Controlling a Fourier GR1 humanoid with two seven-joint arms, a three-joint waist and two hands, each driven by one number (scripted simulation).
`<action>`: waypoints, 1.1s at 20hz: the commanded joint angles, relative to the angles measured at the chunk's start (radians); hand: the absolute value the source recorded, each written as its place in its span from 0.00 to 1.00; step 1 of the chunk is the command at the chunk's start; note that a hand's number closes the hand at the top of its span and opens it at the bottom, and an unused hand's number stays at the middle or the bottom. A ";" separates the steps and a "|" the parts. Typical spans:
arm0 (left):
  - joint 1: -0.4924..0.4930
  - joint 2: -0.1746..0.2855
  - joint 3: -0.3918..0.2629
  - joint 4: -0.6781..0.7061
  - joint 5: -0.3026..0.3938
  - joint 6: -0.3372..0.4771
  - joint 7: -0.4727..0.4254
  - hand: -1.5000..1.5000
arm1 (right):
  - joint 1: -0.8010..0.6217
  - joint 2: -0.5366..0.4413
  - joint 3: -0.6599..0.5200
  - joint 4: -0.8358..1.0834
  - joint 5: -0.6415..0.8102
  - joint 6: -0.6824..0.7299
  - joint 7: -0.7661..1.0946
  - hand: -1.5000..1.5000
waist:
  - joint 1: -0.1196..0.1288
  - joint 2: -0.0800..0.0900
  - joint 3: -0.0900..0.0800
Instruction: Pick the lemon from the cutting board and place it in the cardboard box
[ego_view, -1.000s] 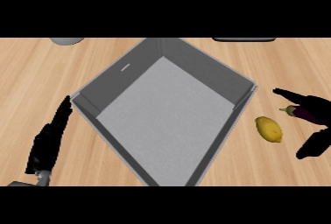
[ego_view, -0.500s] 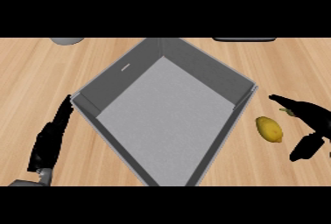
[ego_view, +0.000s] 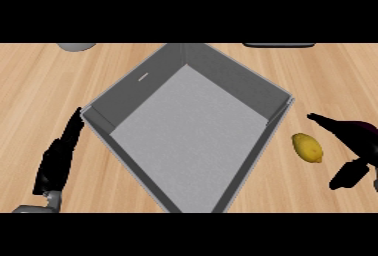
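View: head, single camera | Facing: steeply down onto the wooden counter | Range: near, the box fills mid-frame | Margins: left hand lower left, right hand at the right edge

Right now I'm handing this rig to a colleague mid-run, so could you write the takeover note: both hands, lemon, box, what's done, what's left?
Left hand: open, fingers straight, beside the left wall of the box, holding nothing.
Right hand: closed around the purple eggplant, just right of the lemon.
The lemon lies on the wooden surface right of the box, apart from it.
Done: nothing placed; the lemon is not yet grasped.
Left: probably lift the eggplant with the right hand, carry it over the box wall and release it inside.
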 joint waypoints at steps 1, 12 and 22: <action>0.048 -0.002 0.046 -0.030 -0.019 -0.043 -0.023 0.50 | -0.030 0.045 -0.038 0.060 0.064 0.025 -0.040 0.00 | 0.003 0.000 0.000; 0.001 -0.088 0.088 -0.019 -0.102 -0.082 0.030 0.50 | -0.024 0.158 -0.101 0.112 0.191 0.011 -0.069 0.00 | 0.001 0.000 0.000; 0.065 -0.106 0.132 -0.101 -0.106 -0.146 0.033 0.50 | 0.003 0.222 -0.086 0.077 0.285 0.039 -0.040 0.00 | 0.000 -0.001 0.000</action>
